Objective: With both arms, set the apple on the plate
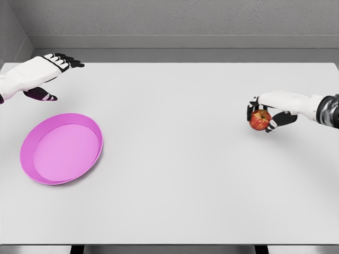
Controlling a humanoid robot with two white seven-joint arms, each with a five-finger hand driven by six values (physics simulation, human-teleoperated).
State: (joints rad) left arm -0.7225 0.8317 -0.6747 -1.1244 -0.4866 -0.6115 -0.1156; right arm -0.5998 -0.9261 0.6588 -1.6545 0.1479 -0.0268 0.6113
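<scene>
A red apple (259, 120) is at the right side of the white table, and my right hand (263, 114) is curled around it from above, fingers on both sides. Whether the apple rests on the table or is slightly lifted I cannot tell. A pink plate (37, 174) with a raised rim lies on the table at the left, with nothing in it. My left hand (55, 74) hovers beyond the plate near the far left corner, fingers stretched out and holding nothing.
The white table (175, 174) spans the whole view, with its front edge at the bottom and a grey wall behind it. Bare tabletop lies between the plate and the apple.
</scene>
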